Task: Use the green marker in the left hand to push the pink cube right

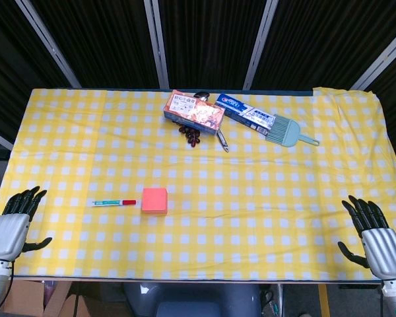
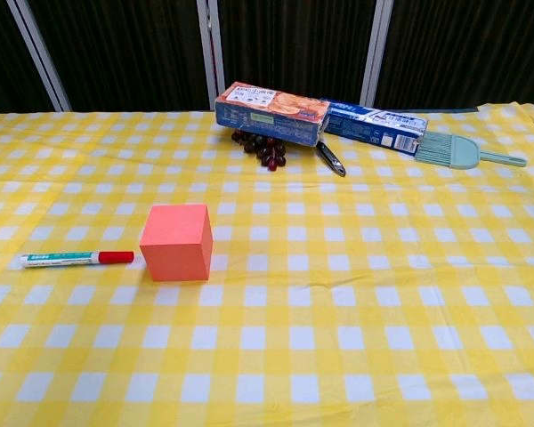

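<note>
**Marker on the cloth, both my hands bare at the near edge**

My left hand is held above the near left corner of the table, fingers apart and holding nothing. My right hand is held above the near right corner, its fingers likewise spread and bare. Neither hand shows in the chest view.

The pink cube sits on the yellow checked cloth, left of the table's middle and well apart from both my hands. The marker lies flat just to the cube's left, its red cap pointing at the cube; the chest view shows a small gap between cap and cube, so they do not touch. Its barrel looks white with green print.

Far beyond the cube, by the back edge, a printed box lies with dark cherries at its near side. Right of the box are a small dark-handled tool, a blue toothpaste carton and a pale green brush.
</note>
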`<state>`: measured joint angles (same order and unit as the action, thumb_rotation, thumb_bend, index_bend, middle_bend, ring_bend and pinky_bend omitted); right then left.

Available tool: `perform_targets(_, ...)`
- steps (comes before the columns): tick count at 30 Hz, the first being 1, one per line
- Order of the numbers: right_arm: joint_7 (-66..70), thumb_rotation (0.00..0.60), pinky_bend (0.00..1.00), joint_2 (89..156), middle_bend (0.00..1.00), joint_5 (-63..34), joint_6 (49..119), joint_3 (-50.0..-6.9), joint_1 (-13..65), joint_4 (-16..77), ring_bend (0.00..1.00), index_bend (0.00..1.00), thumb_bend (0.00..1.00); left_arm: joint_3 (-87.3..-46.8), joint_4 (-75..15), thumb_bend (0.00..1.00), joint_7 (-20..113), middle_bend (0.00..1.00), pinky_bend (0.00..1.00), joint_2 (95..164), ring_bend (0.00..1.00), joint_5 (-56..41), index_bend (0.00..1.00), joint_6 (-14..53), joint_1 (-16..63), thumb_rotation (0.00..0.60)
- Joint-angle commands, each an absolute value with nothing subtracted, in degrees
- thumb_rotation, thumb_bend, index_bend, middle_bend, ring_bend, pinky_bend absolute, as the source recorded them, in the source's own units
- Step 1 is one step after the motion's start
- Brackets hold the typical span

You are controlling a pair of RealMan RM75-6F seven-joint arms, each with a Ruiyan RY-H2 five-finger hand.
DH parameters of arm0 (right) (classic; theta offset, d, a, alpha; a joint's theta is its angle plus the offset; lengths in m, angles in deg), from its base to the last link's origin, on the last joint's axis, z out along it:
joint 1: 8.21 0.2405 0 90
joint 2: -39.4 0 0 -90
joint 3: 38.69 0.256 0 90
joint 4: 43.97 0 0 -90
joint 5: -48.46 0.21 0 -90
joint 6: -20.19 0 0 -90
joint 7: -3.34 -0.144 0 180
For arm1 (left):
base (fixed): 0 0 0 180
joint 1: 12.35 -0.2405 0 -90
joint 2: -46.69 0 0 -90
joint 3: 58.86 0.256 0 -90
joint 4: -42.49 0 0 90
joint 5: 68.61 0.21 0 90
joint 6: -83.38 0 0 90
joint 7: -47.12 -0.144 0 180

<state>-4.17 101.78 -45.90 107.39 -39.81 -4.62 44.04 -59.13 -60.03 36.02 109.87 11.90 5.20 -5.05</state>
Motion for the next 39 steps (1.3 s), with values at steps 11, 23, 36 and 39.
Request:
perform_targets(11,-4.54,0.600,0.05,101.64,0.00,-45.92,107.84,-39.80,-4.90,43.96,0.00,0.00,0.34,-58.92,-59.94,0.06,35.70,0.00,0.00,109.83,0.00,11.80,0.00,6.01,-4.71,0.600)
perform_targets(23,-4.51,0.600,0.05,101.55,0.00,-46.03,108.11,-39.87,-5.12,43.94,0.00,0.00,0.34,-62.23,-60.24,0.19,32.06,0.00,0.00,111.05,0.00,6.46,0.33,12.62,0.39,0.600)
perform_targets(36,-5.80,0.600,0.05,101.37,0.00,-46.28,108.16,-39.92,-5.05,43.70,0.00,0.00,0.34,-69.50,-50.70,0.28,18.48,0.00,0.00,124.59,0.00,-15.33,0.42,23.53,13.11,0.600)
perform_targets(39,-6.08,0.600,0.05,101.28,0.00,-46.32,108.22,-39.91,-5.05,43.67,0.00,0.00,0.34,-69.80,-48.68,0.28,16.29,0.00,0.00,126.80,0.00,-18.26,0.43,24.27,14.80,0.600)
